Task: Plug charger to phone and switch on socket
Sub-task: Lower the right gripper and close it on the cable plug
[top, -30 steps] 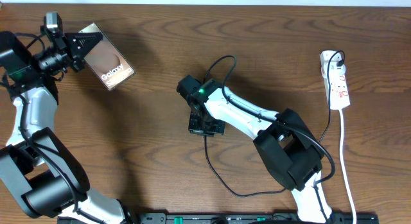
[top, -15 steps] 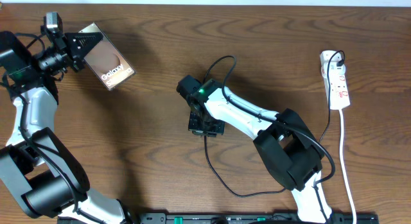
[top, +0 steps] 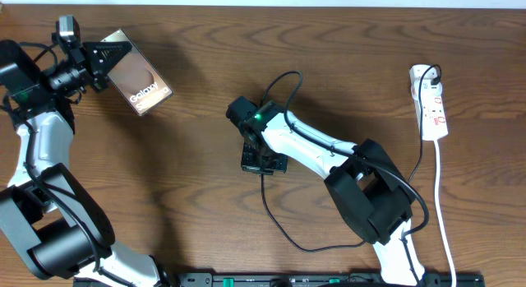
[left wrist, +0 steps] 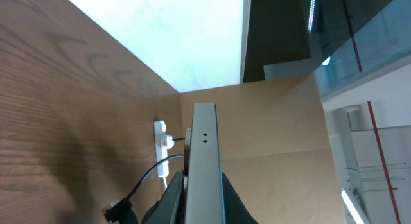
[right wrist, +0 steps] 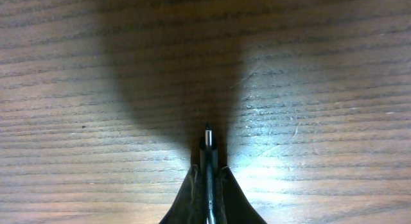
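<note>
Clamping the phone (top: 141, 78) by one end near a far corner of the table (top: 205, 106), the left gripper (top: 109, 57) holds it tilted; the right gripper (top: 263, 160) pinches the charger (right wrist: 207, 137) by its tip above the wood.

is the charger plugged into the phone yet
No, the phone sits in the left pincer, well apart from the charger tip held in the right pincer.

Looks like a robotics lab or test bench, not anybody's home. A left arm (top: 34, 151) and a right arm (top: 308, 147) stand along a black rail (top: 271, 280) at the edge of a wood-grain table (top: 189, 188). The left wrist view catches brown board walling (left wrist: 270, 140), glass partitions (left wrist: 372, 57) and strip lights (left wrist: 350, 201).
</note>
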`<action>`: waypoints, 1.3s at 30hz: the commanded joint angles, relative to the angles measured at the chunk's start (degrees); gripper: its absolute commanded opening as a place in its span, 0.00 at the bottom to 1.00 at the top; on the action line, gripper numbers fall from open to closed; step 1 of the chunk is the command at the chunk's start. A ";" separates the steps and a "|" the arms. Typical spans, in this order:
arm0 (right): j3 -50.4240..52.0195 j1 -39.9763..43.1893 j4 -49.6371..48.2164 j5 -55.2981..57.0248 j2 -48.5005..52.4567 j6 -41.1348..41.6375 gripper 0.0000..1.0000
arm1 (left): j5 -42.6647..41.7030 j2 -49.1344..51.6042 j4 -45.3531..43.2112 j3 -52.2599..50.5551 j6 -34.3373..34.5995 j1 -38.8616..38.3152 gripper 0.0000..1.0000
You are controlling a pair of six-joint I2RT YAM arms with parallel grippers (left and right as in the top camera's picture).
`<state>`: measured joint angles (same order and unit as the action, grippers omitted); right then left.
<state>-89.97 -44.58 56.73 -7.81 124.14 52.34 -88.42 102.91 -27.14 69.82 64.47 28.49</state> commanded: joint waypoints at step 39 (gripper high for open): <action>7.30 -1.84 4.33 -3.78 -0.24 0.37 0.01 | -1.60 -0.02 -0.39 0.37 -0.35 0.04 0.07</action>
<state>-85.21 -44.71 61.12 -11.84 122.23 52.34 -88.42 102.91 -27.14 69.80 64.45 28.49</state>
